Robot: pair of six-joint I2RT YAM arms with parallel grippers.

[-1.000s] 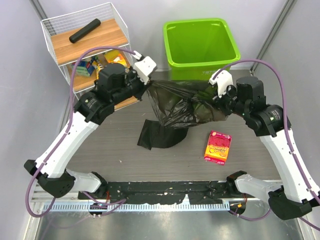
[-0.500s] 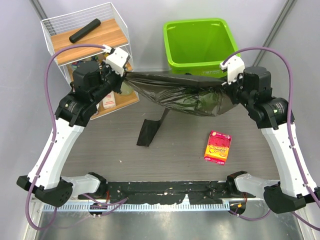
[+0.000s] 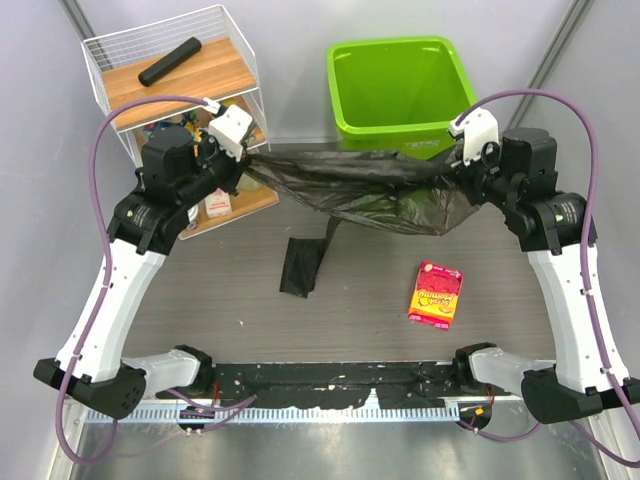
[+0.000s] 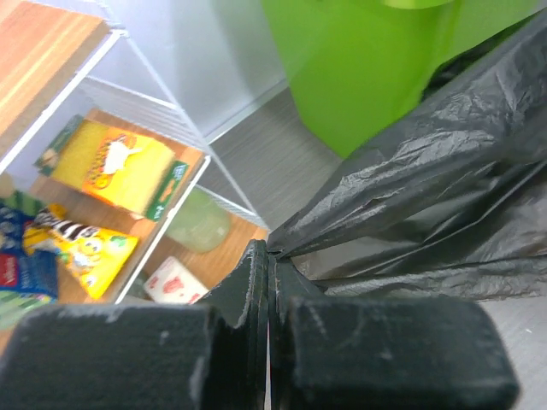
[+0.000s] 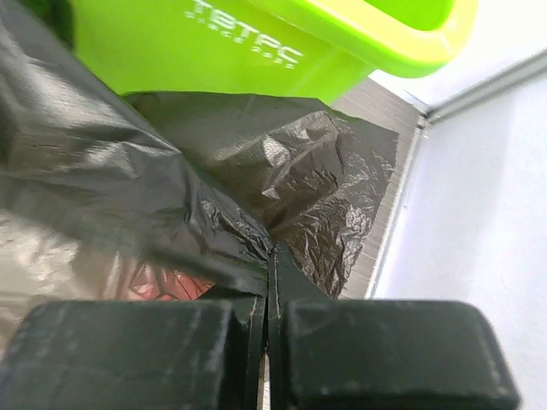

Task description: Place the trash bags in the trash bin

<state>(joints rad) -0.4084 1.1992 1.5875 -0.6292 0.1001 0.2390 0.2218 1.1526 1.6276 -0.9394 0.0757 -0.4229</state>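
Glossy black plastic, the trash bag (image 3: 370, 190) hangs stretched between both arms, just in front of the lime-green trash bin (image 3: 400, 127) and outside it. One strip droops onto the table (image 3: 200, 290). The left gripper (image 4: 267, 256) is pinched tight on the bag's left end, and the right gripper (image 5: 272, 256) is pinched on its right end. White lettering (image 5: 248, 44) on the bin's side reads "TBTPC". A red snack pouch (image 3: 436, 294) lies below the bag, its print unreadable.
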